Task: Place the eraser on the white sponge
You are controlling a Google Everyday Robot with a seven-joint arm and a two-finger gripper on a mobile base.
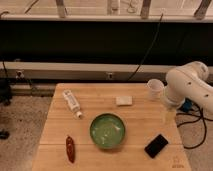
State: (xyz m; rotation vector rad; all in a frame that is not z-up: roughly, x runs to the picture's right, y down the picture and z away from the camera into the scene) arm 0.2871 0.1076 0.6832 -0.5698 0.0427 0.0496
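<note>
The eraser [156, 145], a flat black block, lies on the wooden table [140, 120] near its front right corner. The white sponge [124, 100], a small off-white pad, lies at the back middle of the table. My white arm comes in from the right, and its gripper [168, 119] hangs pointing down over the table's right edge. It is above and behind the eraser and to the right of the sponge, and touches neither.
A green bowl [107, 131] stands at the front middle, between the eraser and a dark red chili pepper [70, 148]. A white tube-shaped bottle [72, 102] lies at the back left. A clear cup [155, 89] stands at the back right, close to my arm.
</note>
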